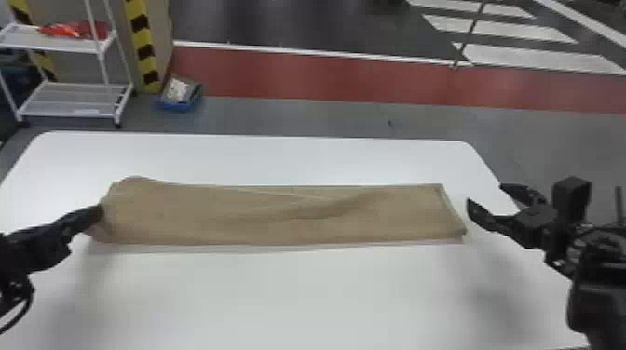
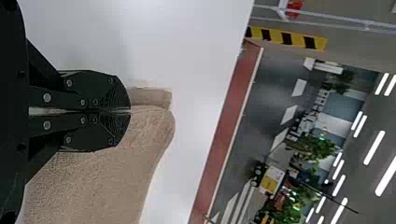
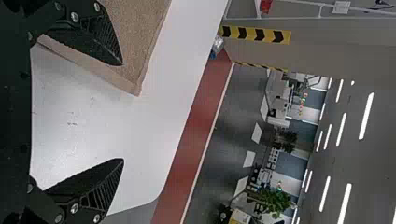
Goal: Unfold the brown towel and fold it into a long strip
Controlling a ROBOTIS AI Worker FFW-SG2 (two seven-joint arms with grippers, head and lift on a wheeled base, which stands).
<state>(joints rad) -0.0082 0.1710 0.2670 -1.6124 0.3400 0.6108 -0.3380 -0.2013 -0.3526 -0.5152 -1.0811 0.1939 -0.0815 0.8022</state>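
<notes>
The brown towel (image 1: 279, 218) lies across the white table as a long strip, with a diagonal crease near its middle and a rounded left end. At that left end is my left gripper (image 1: 100, 212). In the left wrist view my left gripper (image 2: 130, 110) is shut on the edge of the towel (image 2: 102, 186). Just past the towel's right end, my right gripper (image 1: 484, 198) stands open with nothing held. In the right wrist view my right gripper (image 3: 122, 112) has its fingers wide apart, one near the corner of the towel (image 3: 135, 37).
The white table (image 1: 279, 298) extends in front of and behind the towel. Beyond its far left corner stand a white shelf cart (image 1: 74, 100) and a blue bin (image 1: 179, 97) on the floor.
</notes>
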